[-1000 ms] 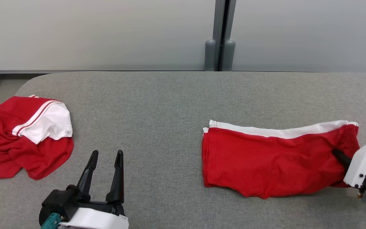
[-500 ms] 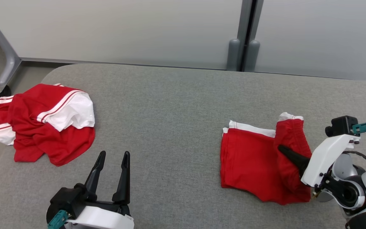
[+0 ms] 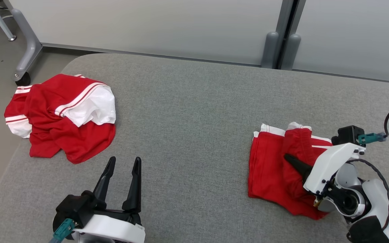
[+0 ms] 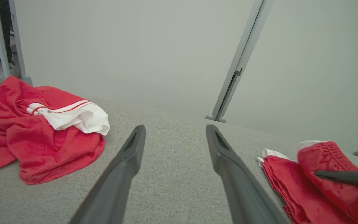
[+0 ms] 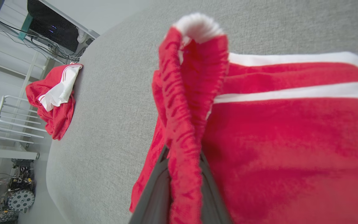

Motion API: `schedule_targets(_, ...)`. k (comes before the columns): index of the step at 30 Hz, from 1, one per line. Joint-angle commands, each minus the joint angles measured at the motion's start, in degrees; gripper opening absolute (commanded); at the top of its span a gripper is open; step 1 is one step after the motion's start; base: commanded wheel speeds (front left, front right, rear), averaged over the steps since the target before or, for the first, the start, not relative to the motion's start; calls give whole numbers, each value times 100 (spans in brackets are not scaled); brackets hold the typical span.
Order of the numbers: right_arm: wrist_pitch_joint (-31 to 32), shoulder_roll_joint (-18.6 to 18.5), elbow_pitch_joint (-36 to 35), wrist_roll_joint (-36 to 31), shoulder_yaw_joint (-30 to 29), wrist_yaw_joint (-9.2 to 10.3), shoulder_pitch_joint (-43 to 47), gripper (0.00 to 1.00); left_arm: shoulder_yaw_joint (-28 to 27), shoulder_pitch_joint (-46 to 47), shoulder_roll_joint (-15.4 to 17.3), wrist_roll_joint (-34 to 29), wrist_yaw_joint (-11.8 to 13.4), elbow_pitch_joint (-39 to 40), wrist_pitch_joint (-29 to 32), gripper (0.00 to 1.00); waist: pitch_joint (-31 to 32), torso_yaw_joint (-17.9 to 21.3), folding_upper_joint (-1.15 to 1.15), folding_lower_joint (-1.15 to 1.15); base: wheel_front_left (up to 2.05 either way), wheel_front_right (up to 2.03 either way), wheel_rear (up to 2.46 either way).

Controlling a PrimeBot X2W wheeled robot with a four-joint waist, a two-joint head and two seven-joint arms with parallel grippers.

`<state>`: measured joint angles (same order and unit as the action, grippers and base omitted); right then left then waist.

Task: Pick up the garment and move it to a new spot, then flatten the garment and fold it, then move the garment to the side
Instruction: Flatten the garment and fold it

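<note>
One grey fabric-covered table (image 3: 187, 111) bears two red-and-white cloth garments: one crumpled garment (image 3: 59, 135) at the table's left end and one folded garment (image 3: 272, 172) toward its right end. Two dark-fingered grippers reach over the table's near edge, the left gripper (image 3: 125, 159) and the right gripper (image 3: 287, 157). Two grey rounded posts (image 3: 270, 50) stand behind the table's far edge.

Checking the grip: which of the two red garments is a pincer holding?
The red shorts on the right, waistband clamped in the right pincer; the crumpled red-and-white garment at left lies untouched.
</note>
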<state>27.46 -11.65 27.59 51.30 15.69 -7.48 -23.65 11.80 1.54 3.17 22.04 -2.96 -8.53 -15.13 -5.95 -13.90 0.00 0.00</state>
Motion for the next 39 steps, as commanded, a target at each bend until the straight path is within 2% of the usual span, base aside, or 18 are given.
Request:
schedule_targets(1, -133, 22, 103, -41, -13, -4, -91, 0, -30, 108, 17, 18, -23, -15, -2, 100, -10, 33, 0, 0, 0, 0, 0)
schedule_targets(2, -197, 50, 177, -62, -6, -4, -135, 29, -31, 114, 14, 16, -33, -26, -2, 100, -10, 56, 0, 0, 0, 0, 0)
schedule_targets(3, -236, 81, 241, -55, 28, -4, -173, 79, -33, 122, 12, 14, -45, -39, -1, 100, -4, 80, 0, 0, 0, 0, 0)
schedule_targets(4, -250, 127, 271, -29, 80, -4, -197, 100, -35, 126, 11, 10, -49, -54, -2, 100, 10, 106, 0, 0, 0, 0, 0)
schedule_targets(9, -408, 111, 212, 90, 260, -4, -230, 100, -47, 106, 6, -23, -64, -103, -2, 100, 105, 226, 0, 0, 0, 0, 0)
schedule_targets(12, -625, 37, -99, 225, 435, -4, -182, 100, -77, 55, 5, -38, -61, -108, -2, 100, 182, 331, 0, 0, 0, 0, 0)
schedule_targets(19, -1779, -476, -831, 303, 484, -4, 102, 100, -152, -51, 2, -73, -74, -53, -2, 100, 355, 535, 0, 0, 0, 0, 0)
schedule_targets(27, -3045, -985, -1184, -249, 258, -4, 684, 100, -351, -225, -6, -81, -49, 125, -2, 100, 502, 753, 0, 0, 0, 0, 0)
schedule_targets(34, -4028, -895, -1392, -1215, -55, -4, 1304, 100, -490, -426, -11, -170, 6, 264, -2, 100, 674, 915, 0, 0, 0, 0, 0)
schedule_targets(39, -4244, -508, -1695, -1867, -473, -3, 1728, 100, -644, -561, -13, -251, 56, 332, -2, 100, 742, 1008, 0, 0, 0, 0, 0)
